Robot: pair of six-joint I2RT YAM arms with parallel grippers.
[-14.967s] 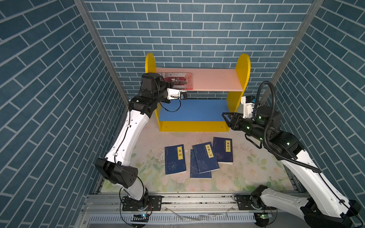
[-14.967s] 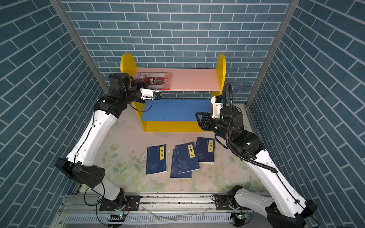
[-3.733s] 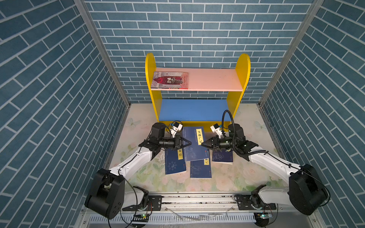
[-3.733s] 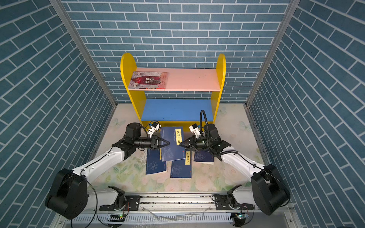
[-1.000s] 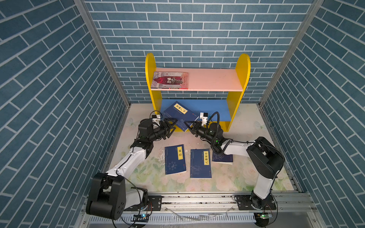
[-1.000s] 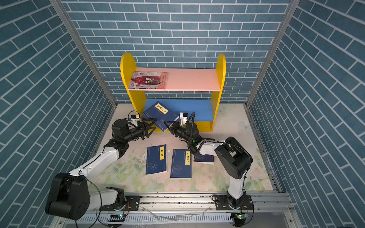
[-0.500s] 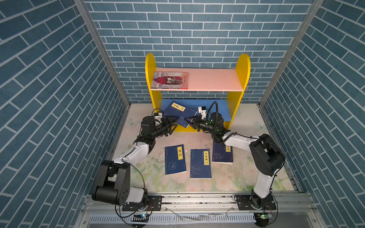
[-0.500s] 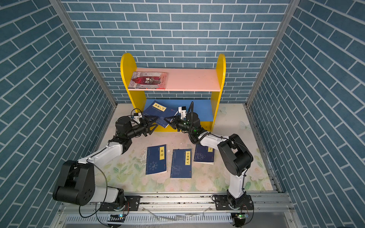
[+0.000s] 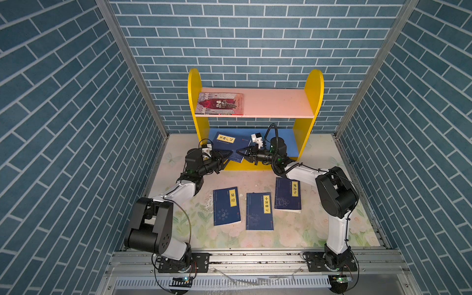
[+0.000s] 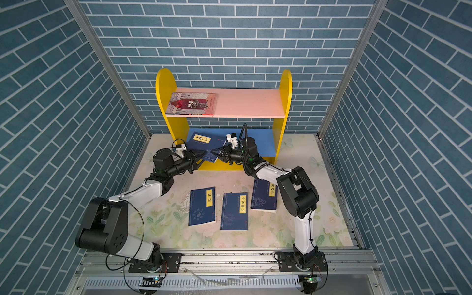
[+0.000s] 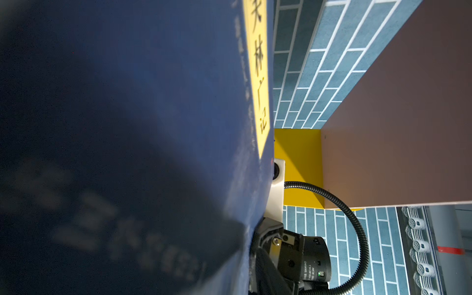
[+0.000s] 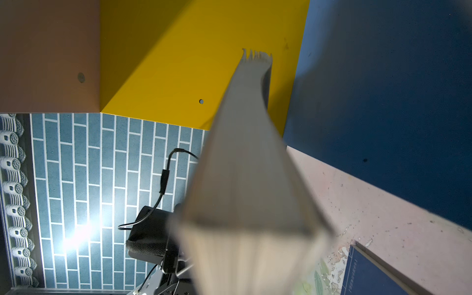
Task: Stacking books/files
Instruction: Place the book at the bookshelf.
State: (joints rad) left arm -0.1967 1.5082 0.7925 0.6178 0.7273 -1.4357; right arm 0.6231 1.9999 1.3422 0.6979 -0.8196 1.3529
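The right tool, clamped on the book, holds it tilted over the left front corner of the blue shelf, likely to slide it in; I can't tell whether the left tool grips.

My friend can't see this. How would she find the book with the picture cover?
Find the yellow-sided bookshelf at the back wall. On its pink top shelf, at the left end, lies the picture book. It alone has a red and grey drawing; the other books are dark blue with yellow strips.
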